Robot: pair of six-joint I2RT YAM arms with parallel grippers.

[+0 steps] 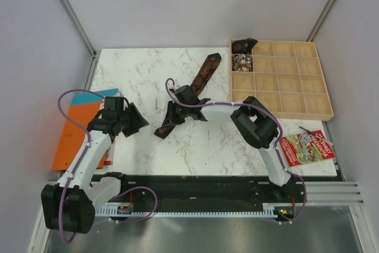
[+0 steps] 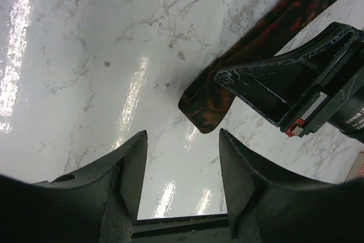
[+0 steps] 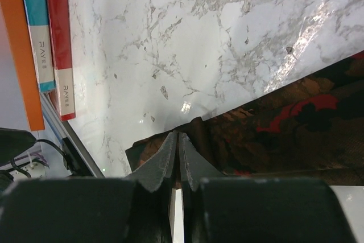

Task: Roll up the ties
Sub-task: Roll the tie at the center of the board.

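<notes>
Brown tie (image 1: 204,75) is lying mid-table on the marble top (image 1: 130,69), its long axis running diagonally from near-left to far-right, the far tip stopping short of the wooden tray (image 1: 308,111). Right gripper (image 1: 172,115) is pinching the near end. The left gripper (image 1: 140,121) is hovering half-open beside it, with bare marble stretching toward the books (image 1: 77,134).
</notes>
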